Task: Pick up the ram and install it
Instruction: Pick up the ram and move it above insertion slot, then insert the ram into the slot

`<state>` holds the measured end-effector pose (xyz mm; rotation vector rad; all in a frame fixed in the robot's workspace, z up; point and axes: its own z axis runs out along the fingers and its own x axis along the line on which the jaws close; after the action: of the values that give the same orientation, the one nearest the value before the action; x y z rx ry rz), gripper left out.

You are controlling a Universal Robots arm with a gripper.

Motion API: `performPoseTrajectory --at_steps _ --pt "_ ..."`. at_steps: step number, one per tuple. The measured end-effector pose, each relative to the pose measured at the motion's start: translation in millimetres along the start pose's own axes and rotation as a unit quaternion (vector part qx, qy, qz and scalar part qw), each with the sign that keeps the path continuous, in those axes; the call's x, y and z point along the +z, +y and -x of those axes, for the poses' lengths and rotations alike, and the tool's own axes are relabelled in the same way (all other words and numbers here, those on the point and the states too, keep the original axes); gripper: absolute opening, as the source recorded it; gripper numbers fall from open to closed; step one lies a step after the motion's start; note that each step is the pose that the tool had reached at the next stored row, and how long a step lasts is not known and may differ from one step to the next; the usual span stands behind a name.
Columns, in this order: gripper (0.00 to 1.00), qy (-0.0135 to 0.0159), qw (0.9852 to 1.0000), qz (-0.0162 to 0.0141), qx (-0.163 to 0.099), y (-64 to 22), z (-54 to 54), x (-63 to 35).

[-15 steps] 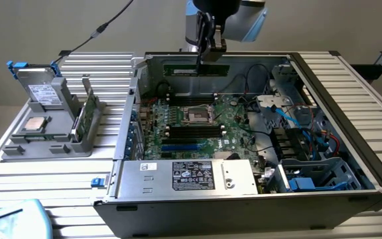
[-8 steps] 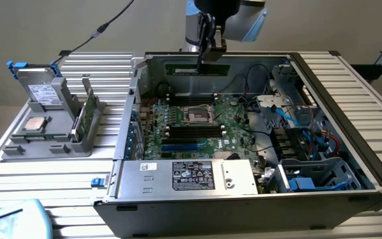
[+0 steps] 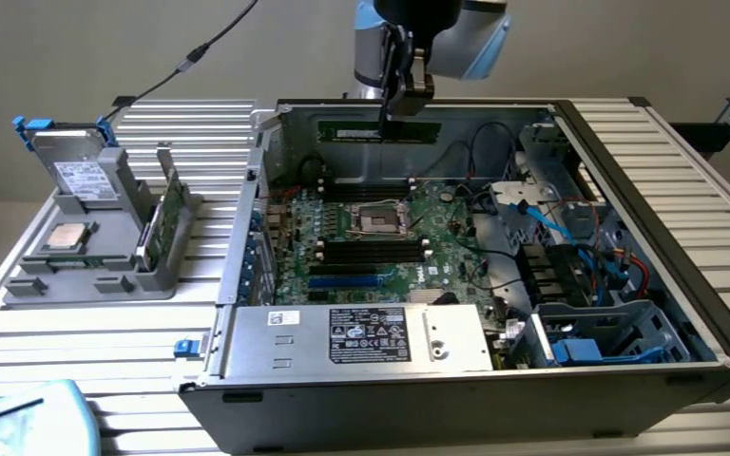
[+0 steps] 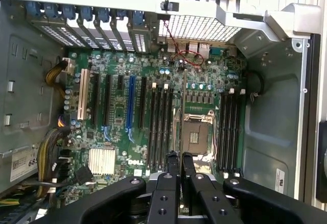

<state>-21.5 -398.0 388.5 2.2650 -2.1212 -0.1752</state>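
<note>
- Ram (image 3: 362, 131): a thin green board held level, long edge down. It hangs above the open case (image 3: 467, 408) near its back wall, well clear of the motherboard (image 3: 448, 261).
- Handling, as a judgement: treat the ram as light and stiff along its length, but fragile. It is easily cracked by twisting, and its lower contact edge should not be touched. Its flat faces are smooth, so a light pinch may let it tilt.
- Where to hold: take the two flat faces at the upper edge, close to mid-length, so that you can press down evenly at both ends.
- End effector (image 3: 406, 112): clenched on the ram's upper edge. The grip sits off centre, and the longer part of the board reaches toward the exterior view's left.
- Arm (image 3: 435, 33): it descends from above with the end effector pointing straight down into the case.
- Wrist view: the fingers (image 4: 163, 193) stand nearly together. They are above the strip between a bank of black slots (image 4: 162, 127) and the socket (image 4: 196, 132).
- Desk (image 3: 86, 332): it carries the case.
</note>
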Motion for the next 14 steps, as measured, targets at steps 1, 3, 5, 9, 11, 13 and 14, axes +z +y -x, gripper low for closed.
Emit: performPoseTrajectory --at_steps 1,3,5,9,11,13,14 --pt "0.14 0.0000 1.0000 0.0000 0.000 0.0 0.0 0.0" --pt "0.14 -0.0001 1.0000 0.0000 0.000 0.0 0.1 0.1" --pt "0.14 -0.0001 1.0000 0.0000 0.000 0.0 0.1 0.0" --pt "0.14 -0.0001 1.0000 0.0000 0.000 0.0 0.1 0.0" --pt "0.14 0.0000 1.0000 0.0000 0.000 0.0 0.1 0.0" --pt "0.14 0.0002 1.0000 0.0000 0.000 -0.1 0.1 0.5" --pt "0.14 0.0004 1.0000 0.0000 0.000 -0.2 0.1 1.5"
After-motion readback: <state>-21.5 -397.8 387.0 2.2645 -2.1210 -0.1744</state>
